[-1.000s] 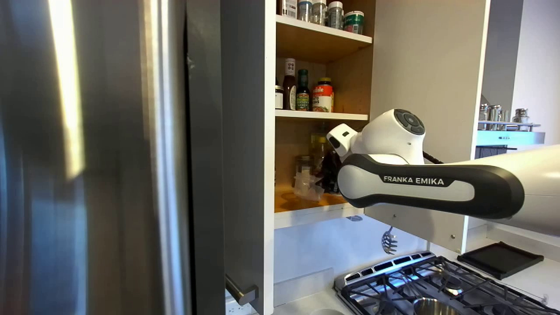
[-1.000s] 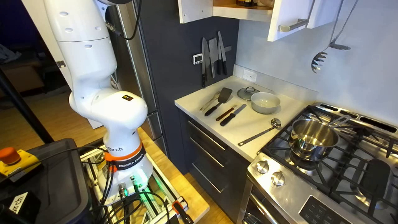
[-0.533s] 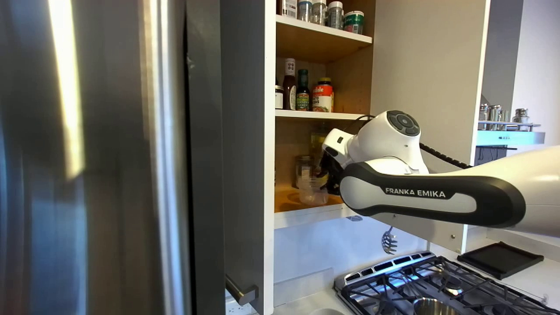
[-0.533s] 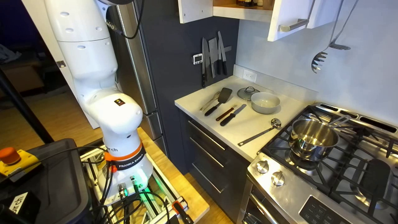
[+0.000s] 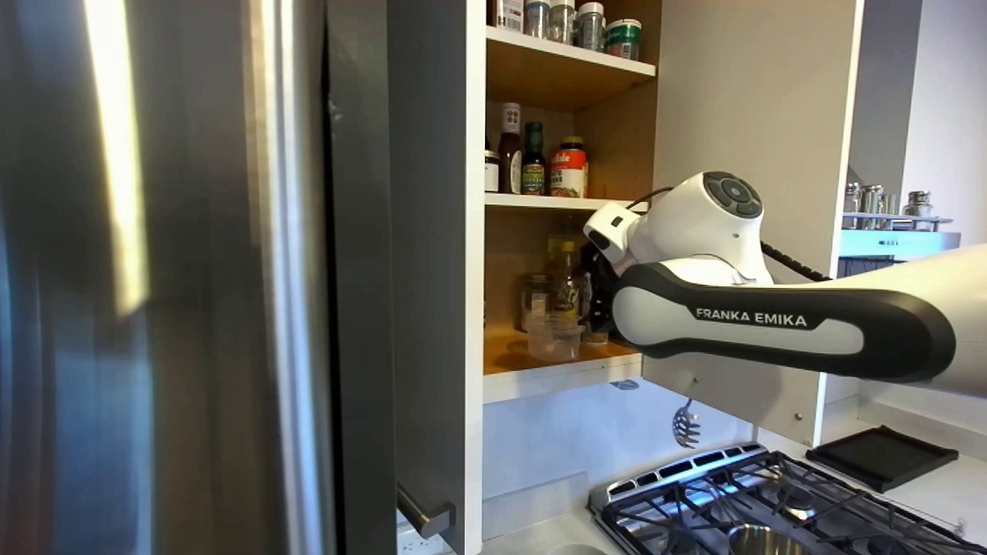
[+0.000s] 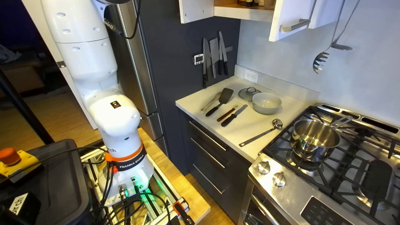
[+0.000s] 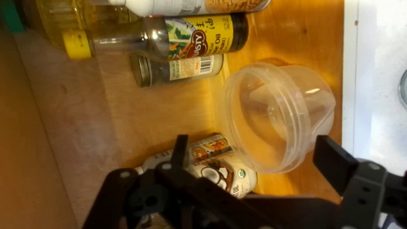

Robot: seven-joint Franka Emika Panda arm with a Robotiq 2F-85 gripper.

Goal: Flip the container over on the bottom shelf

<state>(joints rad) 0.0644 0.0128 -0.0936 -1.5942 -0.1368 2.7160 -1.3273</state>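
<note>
The container (image 7: 264,121), a clear plastic tub with a ridged rim, stands on the bottom shelf (image 7: 292,35). Its mouth faces up and its base rests on the wood, close to the pale front edge. In an exterior view the container (image 5: 554,339) sits by itself, its wider rim on top. My gripper (image 7: 252,141) is open, fingers wide apart with nothing held; the tub lies just beyond the fingertips. Seen from outside, the gripper (image 5: 598,297) is right of the tub with a small gap, partly hidden by the white arm.
Behind the tub stand a sesame oil bottle (image 7: 203,38) and a glass jar (image 7: 190,68). A coconut oil jar (image 7: 222,175) is beside my left finger. The middle shelf (image 5: 567,203) is overhead, an open door (image 5: 748,100) to the right, the stove (image 5: 771,501) below.
A second ago the tub was tilted at my gripper; it then settled level on the shelf. The gripper has opened and drawn back up and to the right, away from it.
</note>
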